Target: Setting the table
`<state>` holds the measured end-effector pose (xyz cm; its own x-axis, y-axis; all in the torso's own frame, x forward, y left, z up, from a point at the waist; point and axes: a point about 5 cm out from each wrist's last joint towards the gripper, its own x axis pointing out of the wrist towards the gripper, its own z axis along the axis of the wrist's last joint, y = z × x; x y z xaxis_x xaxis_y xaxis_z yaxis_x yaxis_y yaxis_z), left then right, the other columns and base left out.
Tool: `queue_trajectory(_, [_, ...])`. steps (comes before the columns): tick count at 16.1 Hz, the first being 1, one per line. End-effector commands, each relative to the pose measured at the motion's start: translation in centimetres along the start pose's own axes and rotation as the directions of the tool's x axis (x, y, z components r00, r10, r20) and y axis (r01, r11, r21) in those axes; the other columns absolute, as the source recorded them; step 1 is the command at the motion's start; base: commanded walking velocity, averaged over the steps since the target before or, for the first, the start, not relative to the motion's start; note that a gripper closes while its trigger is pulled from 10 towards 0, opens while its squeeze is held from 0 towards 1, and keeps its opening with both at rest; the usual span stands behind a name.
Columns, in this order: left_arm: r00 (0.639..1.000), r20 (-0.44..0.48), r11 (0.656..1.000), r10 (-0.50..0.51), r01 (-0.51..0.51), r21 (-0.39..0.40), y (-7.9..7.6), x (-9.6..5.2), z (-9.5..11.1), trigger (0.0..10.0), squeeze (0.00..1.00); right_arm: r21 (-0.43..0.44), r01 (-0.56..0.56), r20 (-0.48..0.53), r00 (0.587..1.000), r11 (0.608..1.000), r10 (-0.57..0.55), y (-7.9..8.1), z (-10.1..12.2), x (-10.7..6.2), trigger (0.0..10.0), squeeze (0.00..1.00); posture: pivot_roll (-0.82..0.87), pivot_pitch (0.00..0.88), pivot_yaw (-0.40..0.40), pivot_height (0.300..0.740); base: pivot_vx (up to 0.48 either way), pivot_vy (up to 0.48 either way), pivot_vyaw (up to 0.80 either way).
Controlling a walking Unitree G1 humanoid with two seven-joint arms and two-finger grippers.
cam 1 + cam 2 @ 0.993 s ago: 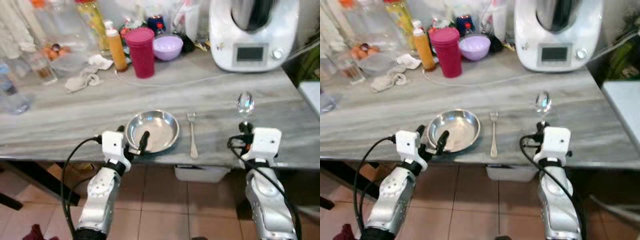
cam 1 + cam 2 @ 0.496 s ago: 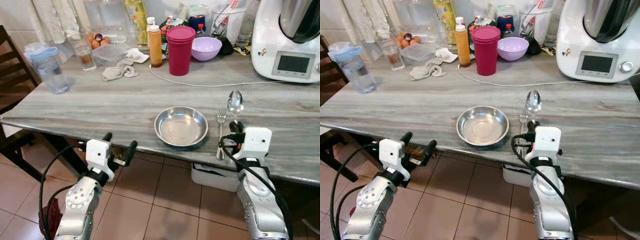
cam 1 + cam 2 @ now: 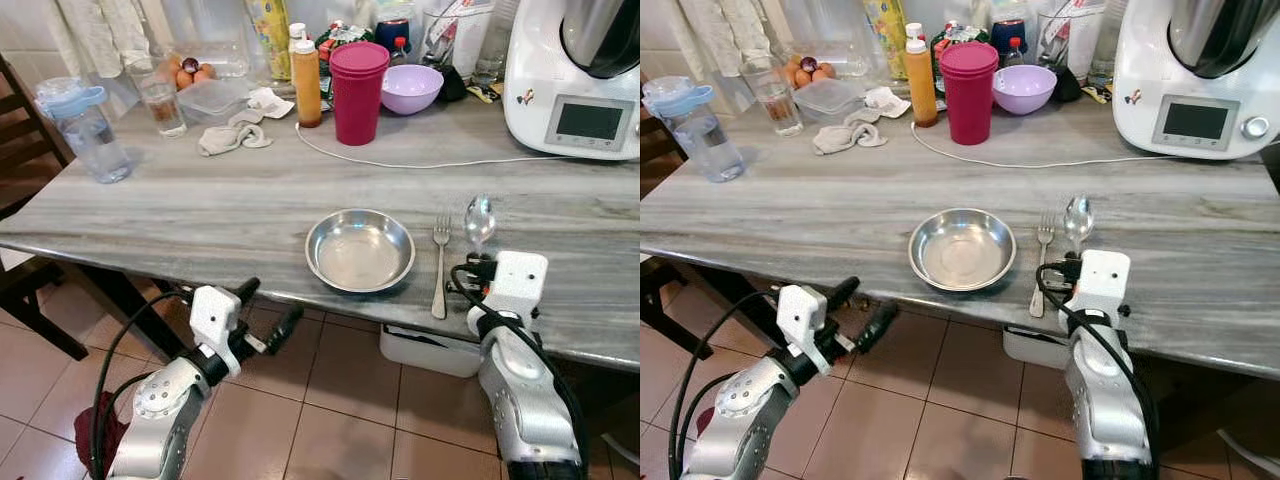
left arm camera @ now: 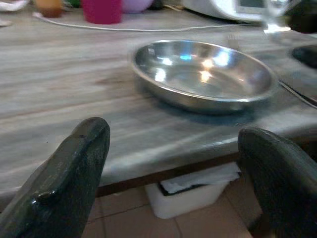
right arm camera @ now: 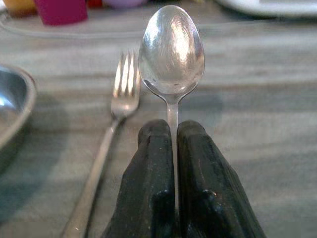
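Note:
A round steel plate (image 3: 360, 250) sits near the front edge of the grey table (image 3: 200, 215). A fork (image 3: 440, 265) lies just to its right, tines pointing away from me. My right gripper (image 3: 478, 268) is shut on the handle of a spoon (image 3: 479, 218), which hangs low over the table right of the fork, bowl end forward. In the right wrist view the spoon (image 5: 171, 49) sticks out between the closed fingers (image 5: 153, 148), beside the fork (image 5: 121, 89). My left gripper (image 3: 268, 310) is open, in front of and below the table edge, left of the plate (image 4: 203, 69).
At the back stand a magenta tumbler (image 3: 357, 78), a purple bowl (image 3: 411, 88), an orange bottle (image 3: 306, 82) and a white kitchen machine (image 3: 575, 75) with its cable (image 3: 400, 163). A water bottle (image 3: 88, 130) and cloth (image 3: 232, 138) are at the left. A white bin (image 3: 430, 350) sits under the table.
The camera has shifted. My left gripper has drawn back from the plate's rim to below the table edge. The right gripper still holds the spoon, now slightly right of the fork.

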<state>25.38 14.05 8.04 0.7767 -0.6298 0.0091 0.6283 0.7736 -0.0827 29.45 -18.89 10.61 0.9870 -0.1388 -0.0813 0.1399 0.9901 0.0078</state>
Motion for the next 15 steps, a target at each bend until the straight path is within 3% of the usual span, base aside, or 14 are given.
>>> queue_trajectory(1, [0.999, -0.013, 0.999, -0.033, 0.033, -0.001, -0.1, -0.2, -0.2, 10.0, 0.00, 0.025, 0.000, -0.024, 1.000, 1.000, 0.000, 0.2, -0.1, 0.3, 10.0, 0.00, -0.23, 0.084, 0.078, 0.740, 0.000, 0.000, 0.00])
queue_trajectory(5, [0.998, -0.032, 0.999, -0.049, 0.049, -0.009, 0.2, -0.8, -1.2, 10.0, 0.00, 0.087, 0.035, -0.048, 0.998, 0.996, -0.031, 0.2, 0.2, 1.1, 10.0, 0.00, -0.23, 0.084, 0.079, 0.740, 0.000, 0.000, 0.00])
queue_trajectory(7, [0.993, -0.045, 0.994, -0.113, 0.113, -0.014, -0.1, -0.8, -1.6, 10.0, 0.00, 0.121, 0.047, -0.072, 0.997, 0.992, -0.038, 0.2, 0.0, 1.4, 10.0, 0.00, -0.23, 0.083, 0.079, 0.740, 0.000, 0.000, 0.00])
queue_trajectory(15, [0.992, -0.012, 0.992, -0.124, 0.124, 0.021, 0.1, 0.1, -1.0, 10.0, 0.00, 0.179, 0.062, -0.141, 0.989, 0.982, -0.037, 0.1, -0.4, 1.6, 10.0, 0.00, -0.24, 0.084, 0.080, 0.740, 0.000, 0.000, 0.00])
